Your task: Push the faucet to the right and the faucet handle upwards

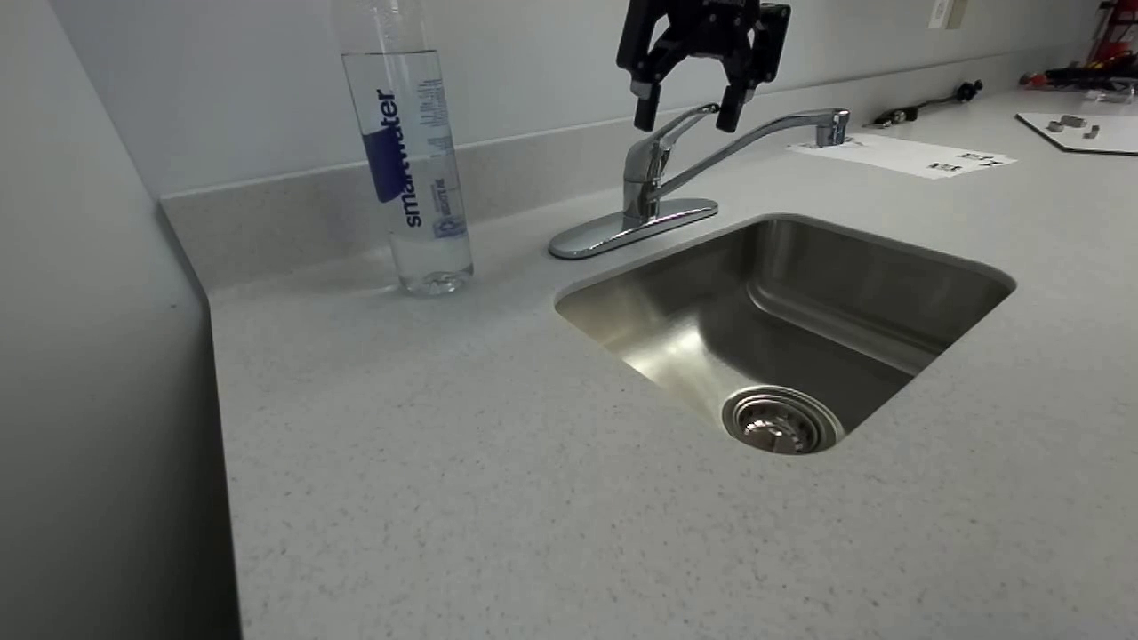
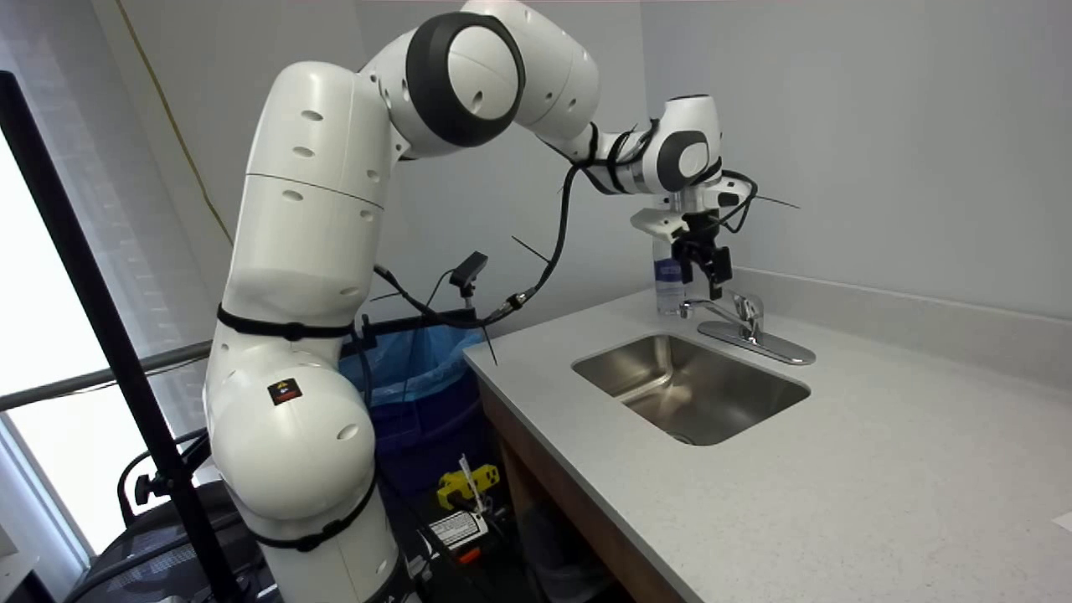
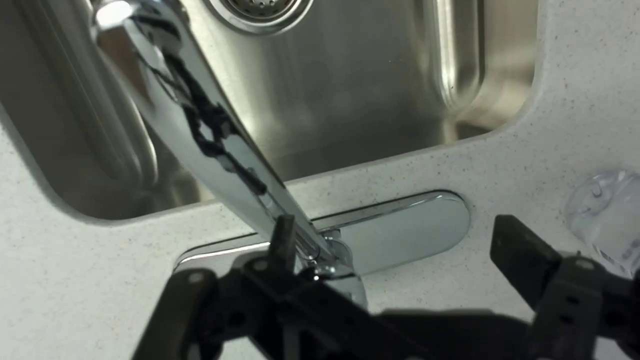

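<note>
The chrome faucet [image 1: 642,173] stands upright on its base plate behind the sink, in both exterior views [image 2: 748,311]. Its spout [image 1: 756,138] swings out toward the far side of the sink in an exterior view; in the wrist view the spout [image 3: 215,135] runs to the upper left over the sink. The faucet handle [image 1: 683,124] tilts up from the body; in the wrist view it is mostly hidden behind a finger. My gripper [image 1: 689,111] is open and empty above the faucet, also in the wrist view [image 3: 395,237]. Its fingers appear either side of the handle tip; contact cannot be told.
The steel sink [image 1: 889,267] lies in front of the faucet. A tall water bottle [image 1: 409,178] stands close beside the faucet, also in the wrist view [image 3: 612,215]. The wall [image 2: 879,167] rises behind. Paper [image 1: 898,156] lies beyond the spout end.
</note>
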You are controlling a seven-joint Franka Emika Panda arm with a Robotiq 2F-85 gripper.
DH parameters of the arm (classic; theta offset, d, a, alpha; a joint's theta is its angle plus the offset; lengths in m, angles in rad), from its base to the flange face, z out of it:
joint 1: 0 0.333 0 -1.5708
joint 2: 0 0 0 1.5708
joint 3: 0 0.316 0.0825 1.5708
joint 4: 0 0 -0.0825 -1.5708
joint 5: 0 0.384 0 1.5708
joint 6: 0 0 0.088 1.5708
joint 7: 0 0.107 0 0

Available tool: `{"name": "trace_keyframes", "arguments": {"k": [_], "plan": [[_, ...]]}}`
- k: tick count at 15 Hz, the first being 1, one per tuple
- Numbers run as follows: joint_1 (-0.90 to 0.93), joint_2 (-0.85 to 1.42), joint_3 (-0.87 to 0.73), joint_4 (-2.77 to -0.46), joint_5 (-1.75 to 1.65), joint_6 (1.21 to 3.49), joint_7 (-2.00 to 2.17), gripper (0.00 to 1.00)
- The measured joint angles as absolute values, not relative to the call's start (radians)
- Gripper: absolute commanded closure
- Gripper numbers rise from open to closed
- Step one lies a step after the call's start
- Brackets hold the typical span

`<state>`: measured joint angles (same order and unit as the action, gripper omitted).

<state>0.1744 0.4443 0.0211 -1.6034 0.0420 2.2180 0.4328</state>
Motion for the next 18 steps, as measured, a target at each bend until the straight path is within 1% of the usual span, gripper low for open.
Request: {"name": "trace_keyframes", "arguments": {"k": [18], "plan": [[0.176,0.496,0.059,-1.605,0.088,2.576,0.431,0.0]]}}
